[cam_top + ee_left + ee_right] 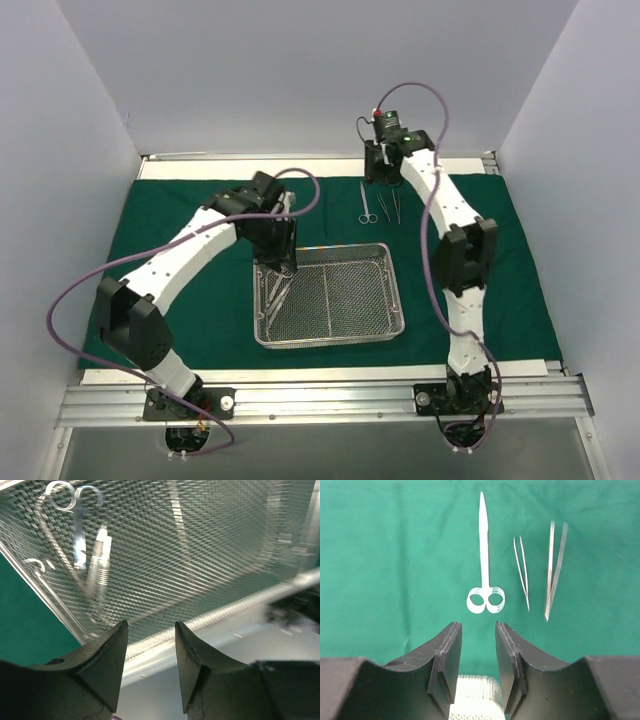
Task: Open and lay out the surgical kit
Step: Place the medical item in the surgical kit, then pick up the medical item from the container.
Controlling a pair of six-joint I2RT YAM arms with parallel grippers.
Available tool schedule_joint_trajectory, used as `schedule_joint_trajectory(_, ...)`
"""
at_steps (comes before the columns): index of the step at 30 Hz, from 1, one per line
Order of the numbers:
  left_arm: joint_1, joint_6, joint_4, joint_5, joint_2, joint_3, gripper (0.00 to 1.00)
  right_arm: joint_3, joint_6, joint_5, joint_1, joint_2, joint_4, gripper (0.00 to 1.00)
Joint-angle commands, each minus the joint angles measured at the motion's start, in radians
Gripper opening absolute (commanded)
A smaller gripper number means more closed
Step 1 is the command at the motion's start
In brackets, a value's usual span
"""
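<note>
The dark green cloth (180, 220) lies spread flat over the table. On it in the middle stands the silver wire-mesh tray (385, 325), with scissors (75, 525) and another steel tool (100, 560) lying at its left end. My left gripper (150, 630) hovers open and empty over that end of the tray (210, 555). At the back, scissors (485, 565) and two tweezers (521, 572) (555, 570) lie side by side on the cloth (385, 565). My right gripper (478, 627) hangs open just above them, holding nothing.
A white woven roll-like thing (475, 697) shows low between the right fingers; I cannot tell what it is. White walls close in the left, right and back. A metal rail (320, 400) runs along the near edge by the arm bases.
</note>
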Motion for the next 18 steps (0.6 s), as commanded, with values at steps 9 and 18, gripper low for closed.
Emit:
schedule_joint_trajectory(9, -0.079, 0.154, 0.17, -0.394, 0.203, -0.068, 0.5, -0.612, 0.038, -0.106, -0.061, -0.746, 0.085, 0.35)
schedule_joint_trajectory(18, -0.075, 0.204, 0.236, -0.398, 0.297, -0.103, 0.48, -0.814, 0.029, -0.119, -0.095, -0.966, 0.099, 0.35)
